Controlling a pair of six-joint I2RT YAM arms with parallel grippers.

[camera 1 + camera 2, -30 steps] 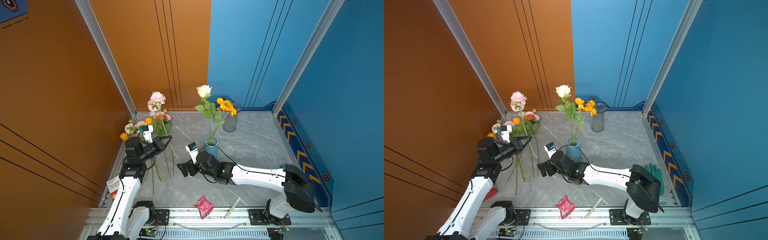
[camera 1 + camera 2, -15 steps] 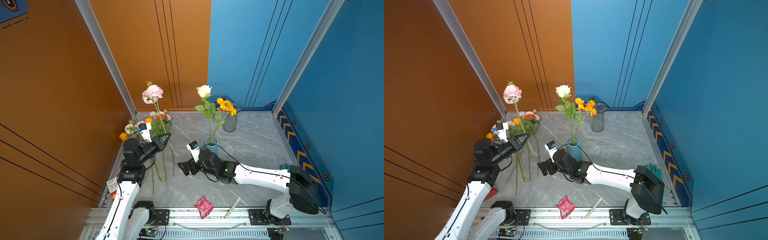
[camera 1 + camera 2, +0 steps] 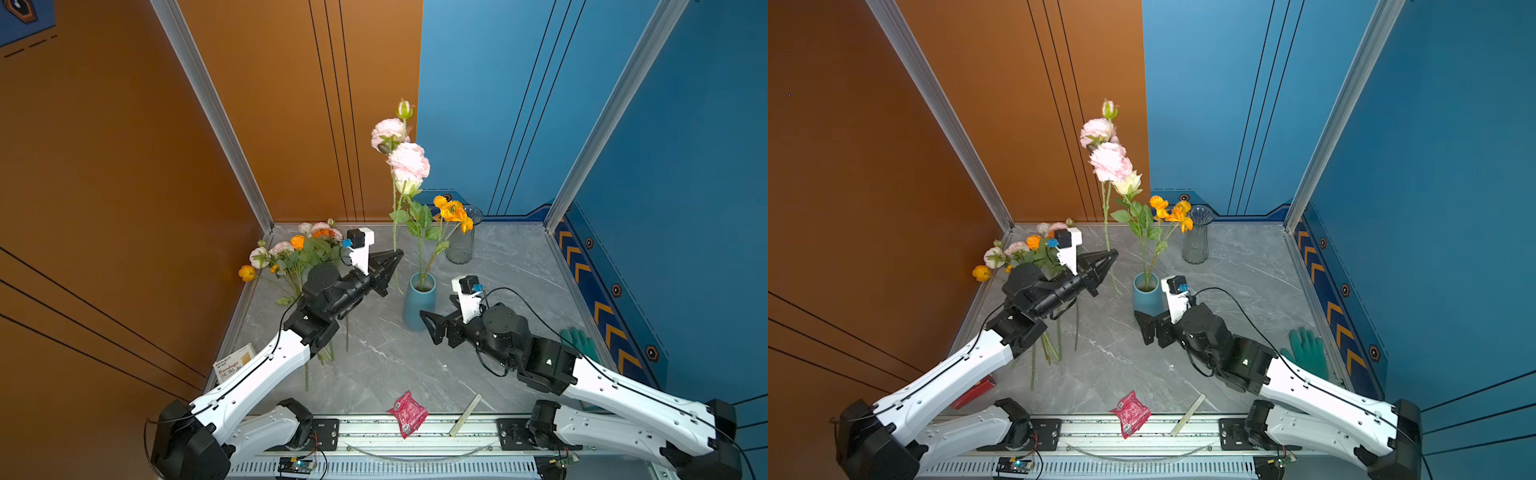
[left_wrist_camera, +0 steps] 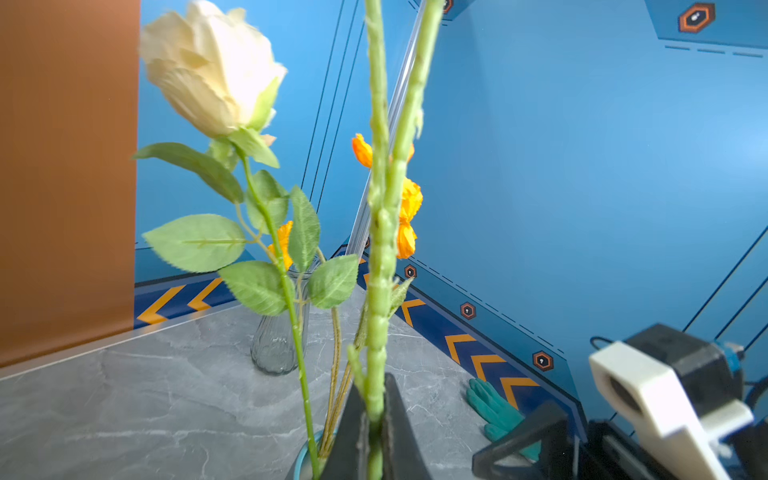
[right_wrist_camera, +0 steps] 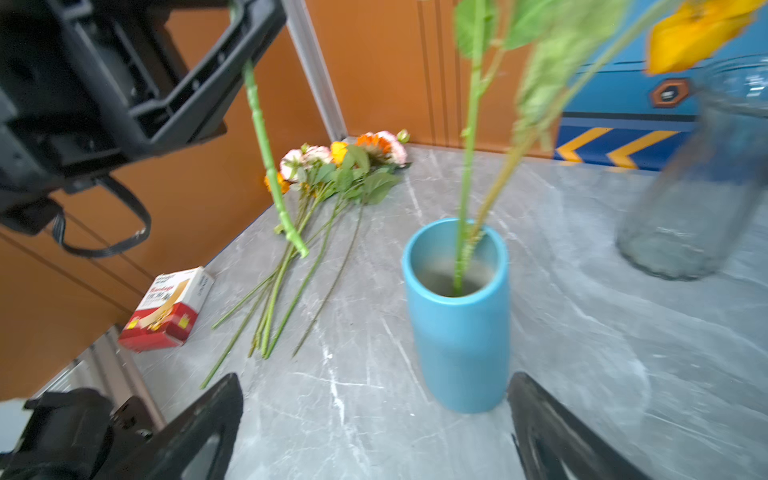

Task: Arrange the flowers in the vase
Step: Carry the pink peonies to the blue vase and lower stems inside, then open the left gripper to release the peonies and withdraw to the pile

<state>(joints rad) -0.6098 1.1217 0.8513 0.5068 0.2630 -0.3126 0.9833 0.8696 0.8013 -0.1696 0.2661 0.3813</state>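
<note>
**Left gripper (image 3: 397, 254).** The jaws are closed tight on the stem of the pink flower (image 3: 409, 162), low on its length. The left wrist view shows the green stem pinched between the black fingers (image 4: 349, 436).

**Position of the pink flower.** It stands almost upright, with its blooms well above the gripper. Its cut end hangs free a little below the jaws, clear of the table (image 3: 498, 282). The stem is just beside the blue vase (image 3: 419, 307), on its left in both top views, and is not inside it.

**Appearance of the pink flower.** It has two ruffled pale pink blooms with a closed bud above them. The stem is knobbly and light green, and it forks above the grip.

**Right gripper (image 5: 376, 380).** The jaws are spread wide and hold nothing. The blue vase stands close in front of them.

**Other flowers.** The blue vase holds a cream rose (image 4: 212, 66) and orange blooms (image 3: 453, 212). Loose flowers (image 3: 299, 253) lie on the table by the orange wall.
</note>
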